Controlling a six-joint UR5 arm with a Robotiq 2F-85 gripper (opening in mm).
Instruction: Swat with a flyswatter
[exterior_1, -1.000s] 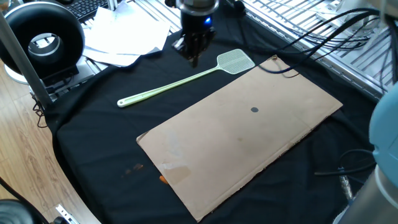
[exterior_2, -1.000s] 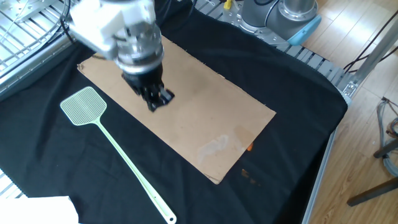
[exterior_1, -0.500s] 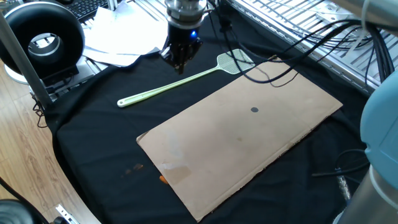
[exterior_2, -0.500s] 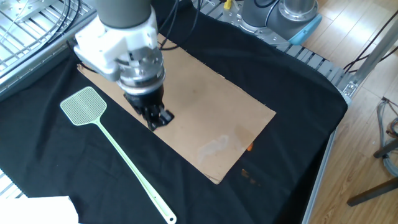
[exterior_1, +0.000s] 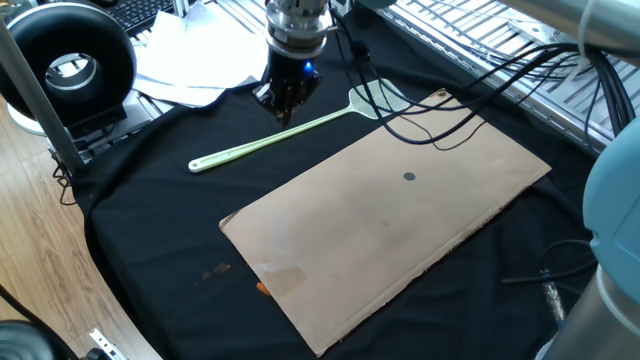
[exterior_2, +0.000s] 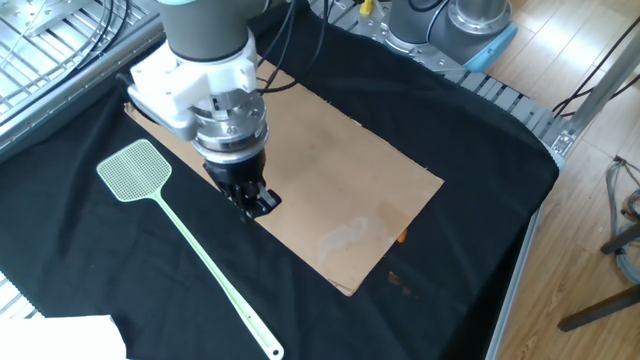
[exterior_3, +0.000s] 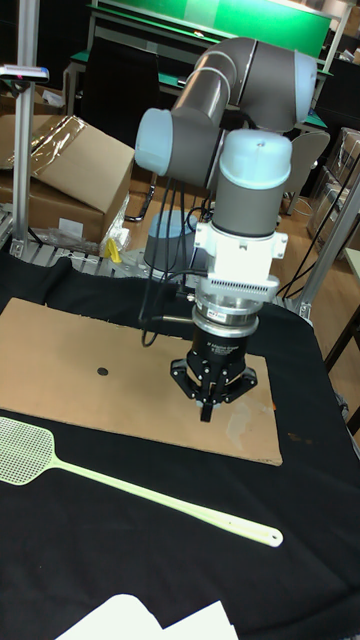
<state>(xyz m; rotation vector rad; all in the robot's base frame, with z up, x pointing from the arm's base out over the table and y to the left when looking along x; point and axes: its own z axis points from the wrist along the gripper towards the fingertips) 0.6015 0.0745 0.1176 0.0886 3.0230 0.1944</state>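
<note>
The robot's pincer, fingers pressed together and holding nothing, has moved only a little within the past second, mostly down, and now hangs above the black cloth between the cardboard and the flyswatter. The pale green tool lies flat and untouched on the black-draped tabletop, beside the cardboard sheet. Swatting has not begun.
</note>
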